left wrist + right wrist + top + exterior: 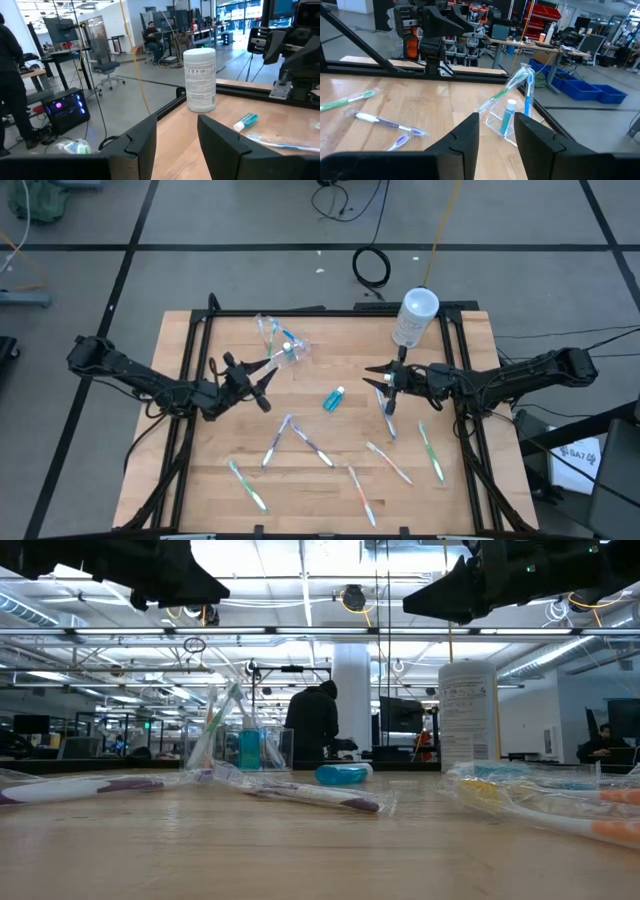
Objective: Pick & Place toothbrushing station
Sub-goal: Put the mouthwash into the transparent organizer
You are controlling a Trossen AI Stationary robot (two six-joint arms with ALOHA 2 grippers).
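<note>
Left gripper [262,383]: mine, hovering over the table's left half, fingers parted with nothing between them.
Box [280,340]: clear and rigid, standing near the far edge just beyond my left gripper; it holds toothbrushes and a teal tube (seen upright in my right wrist view [512,102]).
Loose tube [334,398]: teal with a white cap, lying mid-table between my two grippers.
Toothbrushes [312,443]: scattered flat across the near half of the table [200,470], well apart from the box.
Right gripper [378,376]: mine too, fingers apart and empty, above a toothbrush [389,418].
Canister [414,318]: whitish, upright at the far right edge.
</note>
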